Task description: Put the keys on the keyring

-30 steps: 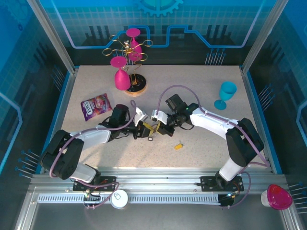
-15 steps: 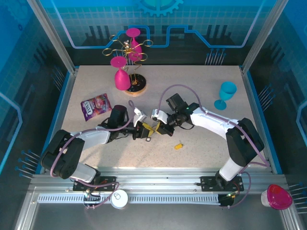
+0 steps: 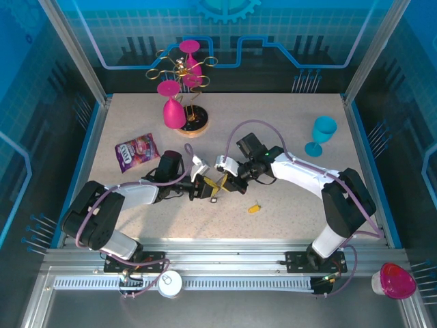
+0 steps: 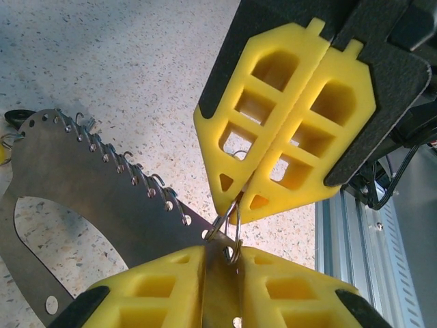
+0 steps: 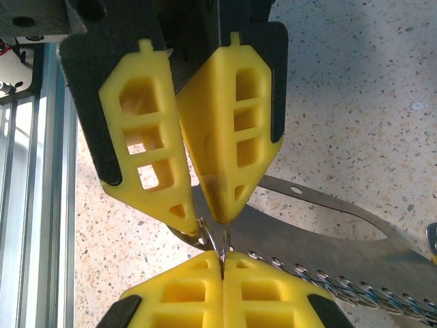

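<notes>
Left gripper (image 4: 223,256) narrow, seemingly pinching the flat dark grey metal keyring (image 4: 102,184). Right gripper (image 5: 222,256) clamps the thin silvery wire ring (image 4: 237,222) between both tips. It's stiff, light and slippery, so we'd grip the flat faces.

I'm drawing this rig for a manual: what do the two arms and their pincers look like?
The left arm and right arm have black joints and white link shells, each trailed by a looping lilac cable. The left pincer and right pincer carry yellow wedge-shaped fingers with lattice cut-outs, backed in black.
</notes>
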You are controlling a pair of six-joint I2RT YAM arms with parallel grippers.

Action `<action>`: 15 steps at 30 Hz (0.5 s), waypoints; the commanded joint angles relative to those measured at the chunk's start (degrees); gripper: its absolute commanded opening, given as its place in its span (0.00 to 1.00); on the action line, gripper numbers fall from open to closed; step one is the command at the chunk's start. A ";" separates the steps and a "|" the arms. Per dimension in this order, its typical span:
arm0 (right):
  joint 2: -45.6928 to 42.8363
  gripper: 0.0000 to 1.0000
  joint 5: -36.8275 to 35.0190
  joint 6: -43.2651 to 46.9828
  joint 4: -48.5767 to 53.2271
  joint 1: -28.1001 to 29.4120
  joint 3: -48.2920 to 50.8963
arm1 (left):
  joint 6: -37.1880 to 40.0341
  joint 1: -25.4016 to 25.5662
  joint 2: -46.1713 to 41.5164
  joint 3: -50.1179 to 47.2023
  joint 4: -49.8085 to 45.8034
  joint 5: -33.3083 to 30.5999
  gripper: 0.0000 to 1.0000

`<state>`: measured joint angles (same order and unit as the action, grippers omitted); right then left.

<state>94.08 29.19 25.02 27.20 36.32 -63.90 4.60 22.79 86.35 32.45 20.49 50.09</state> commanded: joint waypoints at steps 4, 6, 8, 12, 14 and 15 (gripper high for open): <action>0.74 0.00 2.93 -0.84 0.75 0.42 -3.02 | -0.20 0.59 1.53 1.74 3.80 2.30 0.17; 1.10 0.00 3.03 -0.93 0.86 0.58 -3.33 | -0.45 0.64 1.69 1.92 4.26 2.30 0.15; 1.41 0.00 3.09 -1.02 1.01 0.68 -3.59 | -0.79 0.75 1.72 1.94 4.94 2.17 0.14; 2.03 0.00 3.28 -0.93 1.52 1.04 -3.95 | -1.21 0.85 1.69 1.83 6.09 1.51 0.13; 2.43 0.00 3.30 -1.00 1.78 1.13 -4.21 | -1.45 1.02 1.40 1.67 7.06 1.42 0.13; 2.60 0.00 3.31 -1.02 1.84 1.17 -4.32 | -1.35 1.11 1.29 1.66 7.34 1.34 0.13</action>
<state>95.48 29.21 24.56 28.16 36.36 -66.43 3.27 23.09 87.39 32.64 23.51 50.37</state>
